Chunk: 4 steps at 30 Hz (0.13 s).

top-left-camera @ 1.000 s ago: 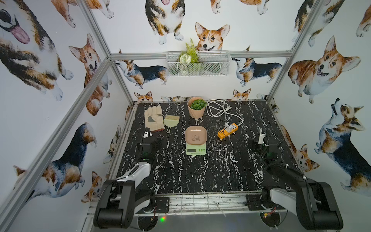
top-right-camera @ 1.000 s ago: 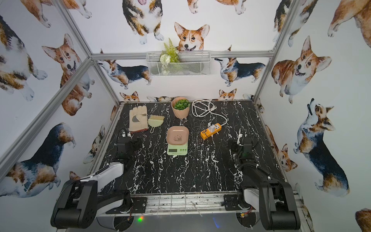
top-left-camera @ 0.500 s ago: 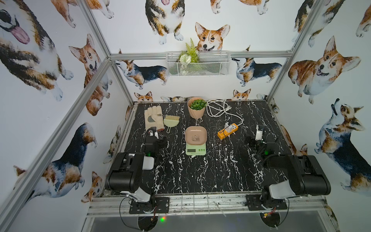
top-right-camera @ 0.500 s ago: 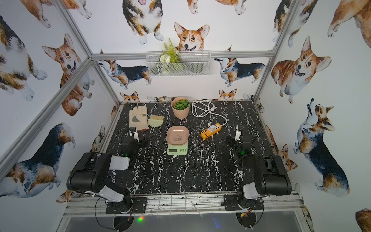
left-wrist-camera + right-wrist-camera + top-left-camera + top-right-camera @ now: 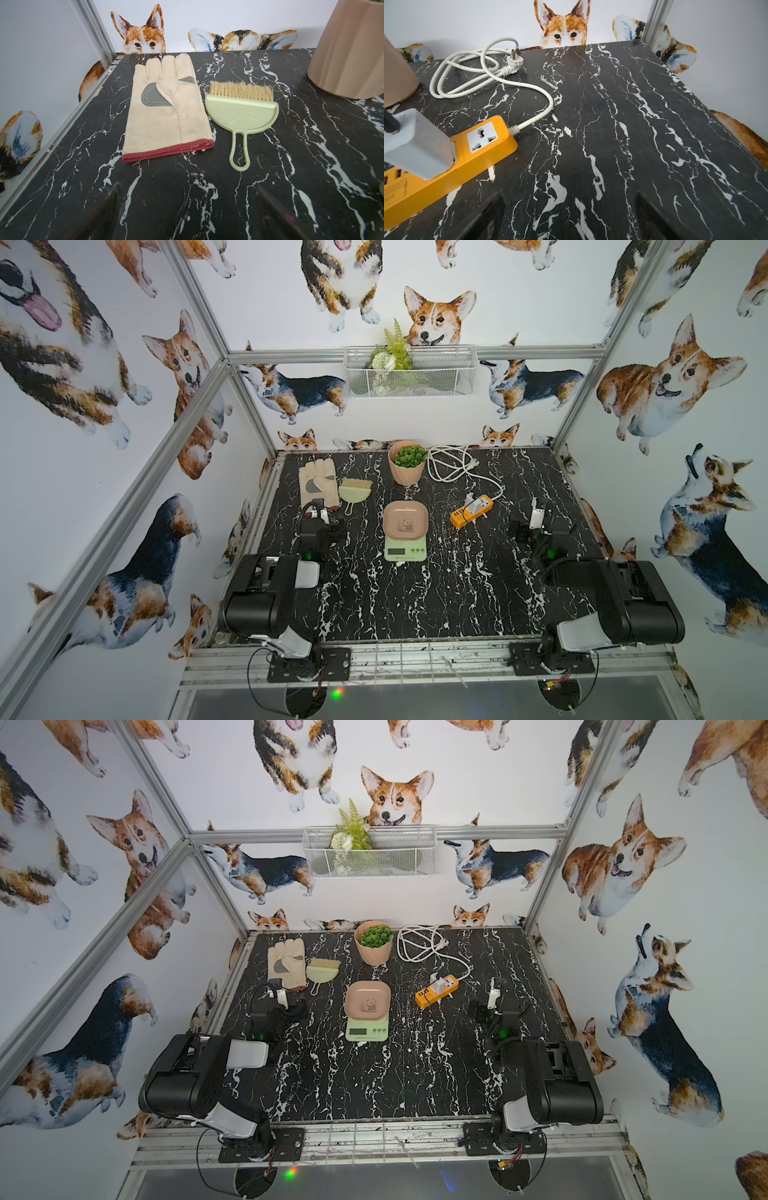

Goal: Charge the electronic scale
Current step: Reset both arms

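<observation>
Nearest, two empty grippers, with the electronic scale [image 5: 405, 539] mid-table between them.
Jaws spread wide and gripping nothing, the left gripper [image 5: 187, 197] and right gripper [image 5: 569, 199] hang over the black marble table [image 5: 415, 605]. The scale, pink panda tray on top, sits well apart from both. Just beyond it to the right lies the orange power strip [image 5: 461, 519] with a white charger block [image 5: 478, 502] plugged in. Farther left lie a glove [image 5: 318, 487] and brush [image 5: 353, 493]. At the back stand a plant pot [image 5: 407, 472] and a coiled white cable [image 5: 449, 462].
</observation>
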{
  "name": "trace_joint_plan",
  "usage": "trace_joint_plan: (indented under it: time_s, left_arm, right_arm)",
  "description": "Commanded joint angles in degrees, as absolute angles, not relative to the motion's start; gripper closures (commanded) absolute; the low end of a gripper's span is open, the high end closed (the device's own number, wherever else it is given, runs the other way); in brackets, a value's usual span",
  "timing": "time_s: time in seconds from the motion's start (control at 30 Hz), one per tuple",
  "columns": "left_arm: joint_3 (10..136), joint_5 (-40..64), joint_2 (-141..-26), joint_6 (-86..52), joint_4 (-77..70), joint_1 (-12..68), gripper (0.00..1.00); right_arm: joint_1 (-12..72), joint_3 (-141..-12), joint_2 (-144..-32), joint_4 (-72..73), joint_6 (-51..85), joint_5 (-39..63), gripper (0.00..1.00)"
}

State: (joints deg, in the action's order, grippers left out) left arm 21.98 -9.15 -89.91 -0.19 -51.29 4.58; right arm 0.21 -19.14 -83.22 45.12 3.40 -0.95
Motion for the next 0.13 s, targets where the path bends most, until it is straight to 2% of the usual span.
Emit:
trace_joint_plan:
  time_s: [0.0, 0.1]
  left_arm:
    - [22.51, -8.7, -90.0, 0.68, -51.96, 4.49, 0.0]
    - [21.97, -9.27, -89.91, 0.69, -52.99, 4.49, 0.0]
  right_arm:
    - [0.15, -19.34, -83.31, 46.31, 3.43, -1.08, 0.0]
    - [0.12, -19.39, -83.31, 46.36, 3.46, -1.09, 0.0]
